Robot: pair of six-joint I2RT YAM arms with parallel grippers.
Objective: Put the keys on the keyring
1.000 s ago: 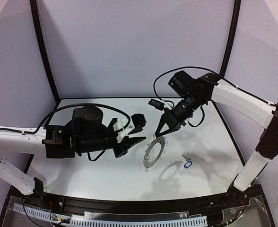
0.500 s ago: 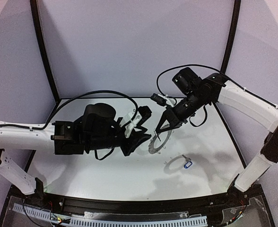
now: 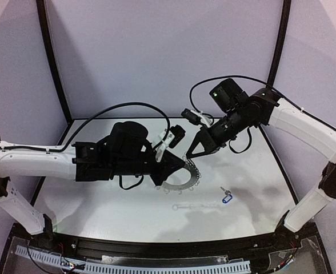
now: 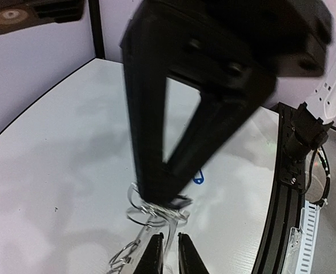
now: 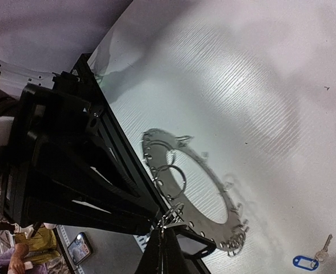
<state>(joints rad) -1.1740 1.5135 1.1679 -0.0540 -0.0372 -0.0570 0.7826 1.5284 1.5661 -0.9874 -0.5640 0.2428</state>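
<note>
**Q:** What changed?
**A:** My left jaws have swung in to the ring [image 3: 186,185] and narrowed around a rim loop. Whether they grip it, I cannot tell. No key is held yet.
**Q:** The ring?
**A:** Flat, loop-fringed, lifted off the counter [image 3: 116,205], its rim clamped in my right jaws. The blue-tagged key [image 3: 226,198] lies apart.

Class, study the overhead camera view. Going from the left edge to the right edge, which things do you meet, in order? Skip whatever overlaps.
left arm's white link → left arm's black wrist → keyring → blue-tagged key → right arm's lower white link
</note>
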